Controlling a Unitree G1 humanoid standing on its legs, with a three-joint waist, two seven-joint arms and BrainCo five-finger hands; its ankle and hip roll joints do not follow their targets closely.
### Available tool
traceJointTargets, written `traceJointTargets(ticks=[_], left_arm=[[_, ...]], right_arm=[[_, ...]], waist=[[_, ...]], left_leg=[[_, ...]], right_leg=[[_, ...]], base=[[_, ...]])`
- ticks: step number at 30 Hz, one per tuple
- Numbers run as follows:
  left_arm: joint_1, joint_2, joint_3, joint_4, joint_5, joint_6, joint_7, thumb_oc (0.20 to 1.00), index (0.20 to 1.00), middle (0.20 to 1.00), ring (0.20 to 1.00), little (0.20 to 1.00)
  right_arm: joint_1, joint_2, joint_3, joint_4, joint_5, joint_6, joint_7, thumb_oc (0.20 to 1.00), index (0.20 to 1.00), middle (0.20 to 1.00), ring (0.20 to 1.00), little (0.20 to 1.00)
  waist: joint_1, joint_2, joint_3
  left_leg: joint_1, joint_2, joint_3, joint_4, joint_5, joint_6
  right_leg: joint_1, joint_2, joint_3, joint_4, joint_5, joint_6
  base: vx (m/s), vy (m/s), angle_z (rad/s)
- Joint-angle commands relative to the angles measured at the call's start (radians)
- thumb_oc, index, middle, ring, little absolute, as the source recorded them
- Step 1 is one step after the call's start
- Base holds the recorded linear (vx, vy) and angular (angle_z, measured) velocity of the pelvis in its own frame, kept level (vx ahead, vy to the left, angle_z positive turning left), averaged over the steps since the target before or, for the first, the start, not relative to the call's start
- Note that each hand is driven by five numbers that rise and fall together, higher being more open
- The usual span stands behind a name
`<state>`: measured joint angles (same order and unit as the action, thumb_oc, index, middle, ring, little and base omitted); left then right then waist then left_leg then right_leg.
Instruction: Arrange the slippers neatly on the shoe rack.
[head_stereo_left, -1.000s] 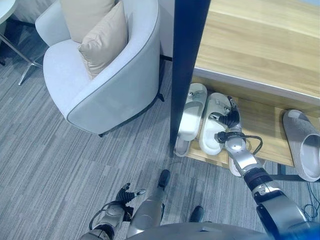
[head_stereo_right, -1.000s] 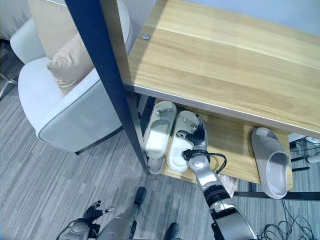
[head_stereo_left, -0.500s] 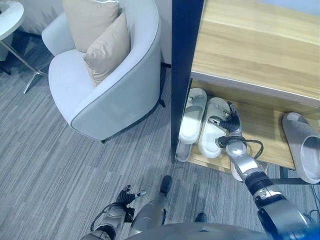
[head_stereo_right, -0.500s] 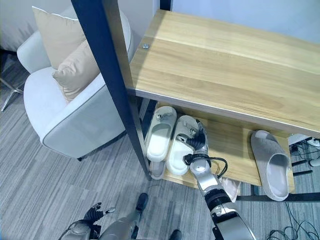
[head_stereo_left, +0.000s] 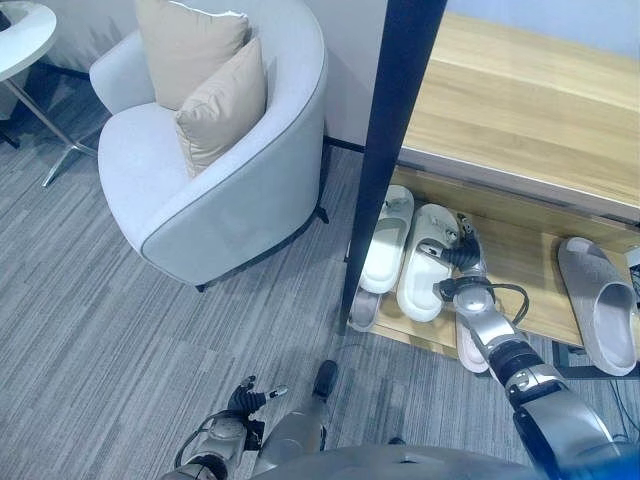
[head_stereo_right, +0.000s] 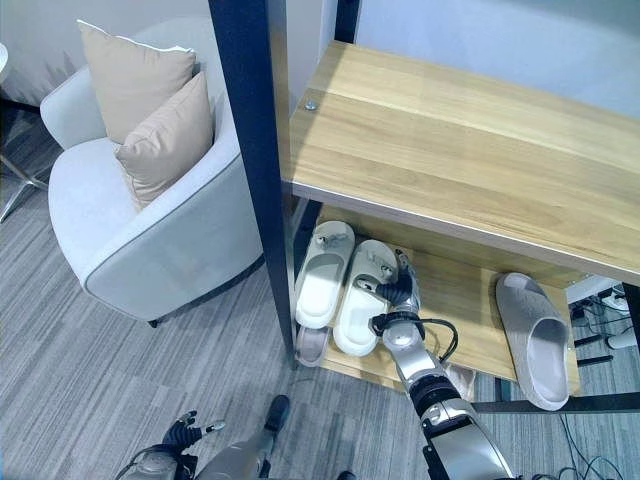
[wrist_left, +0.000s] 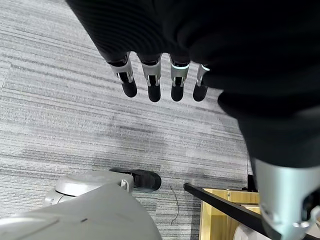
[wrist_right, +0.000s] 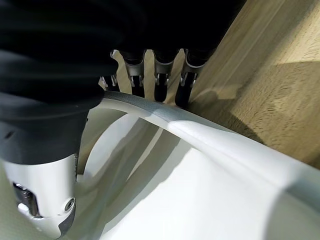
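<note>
Two white slippers (head_stereo_left: 405, 255) sit side by side on the shoe rack (head_stereo_left: 520, 255), just as before. The right hand (head_stereo_left: 462, 262) still rests over the nearer one; the left hand (head_stereo_left: 245, 398) hangs loose.

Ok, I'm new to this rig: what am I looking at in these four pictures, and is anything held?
It's a two-armed humanoid. The two wide pictures come from its head, looking down at a shoe rack beside an armchair. The lower shelf carries a white pair and, further right, a grey slipper. The close pictures come from wrist cameras. The right hand rests open over one white slipper, not holding it. The left hand hangs open over the carpet, empty.
</note>
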<state>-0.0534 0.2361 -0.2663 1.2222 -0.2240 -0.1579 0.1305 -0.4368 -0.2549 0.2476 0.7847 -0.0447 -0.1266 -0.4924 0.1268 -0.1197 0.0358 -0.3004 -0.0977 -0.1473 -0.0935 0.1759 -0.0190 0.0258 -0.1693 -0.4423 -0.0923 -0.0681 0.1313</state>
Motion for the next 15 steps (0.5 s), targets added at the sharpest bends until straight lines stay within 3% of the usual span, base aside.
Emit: traceJointTargets(ticks=[1, 10, 15], left_arm=[[-0.016, -0.061, -0.012, 0.068, 0.005, -0.002, 0.010, 1.000, 1.000, 1.000, 1.000, 1.000], [-0.022, -0.056, 0.006, 0.077, 0.001, -0.001, 0.014, 1.000, 1.000, 1.000, 1.000, 1.000], [-0.019, -0.057, 0.008, 0.077, 0.003, -0.001, 0.015, 1.000, 1.000, 1.000, 1.000, 1.000]], right_arm=[[-0.018, -0.054, -0.006, 0.025, 0.032, 0.004, -0.013, 1.000, 1.000, 1.000, 1.000, 1.000], [0.037, -0.015, -0.076, -0.048, 0.237, -0.101, 0.041, 1.000, 1.000, 1.000, 1.000, 1.000], [0.053, -0.010, -0.082, -0.053, 0.235, -0.103, 0.034, 1.000, 1.000, 1.000, 1.000, 1.000]], waist=[[0.014, 0.021, 0.040], [0.002, 0.022, 0.037], [0.000, 0.024, 0.037]], left_leg=[[0.097, -0.016, -0.009, 0.006, -0.185, -0.015], [0.111, -0.013, -0.008, 0.006, -0.188, -0.017], [0.114, -0.012, -0.007, 0.006, -0.189, -0.017]], right_leg=[[-0.027, -0.053, -0.003, 0.017, 0.058, 0.061], [-0.020, -0.054, -0.009, 0.030, 0.046, 0.056], [-0.017, -0.053, -0.010, 0.032, 0.043, 0.055]], base=[[0.00, 0.000, 0.00], [0.00, 0.000, 0.00], [0.00, 0.000, 0.00]])
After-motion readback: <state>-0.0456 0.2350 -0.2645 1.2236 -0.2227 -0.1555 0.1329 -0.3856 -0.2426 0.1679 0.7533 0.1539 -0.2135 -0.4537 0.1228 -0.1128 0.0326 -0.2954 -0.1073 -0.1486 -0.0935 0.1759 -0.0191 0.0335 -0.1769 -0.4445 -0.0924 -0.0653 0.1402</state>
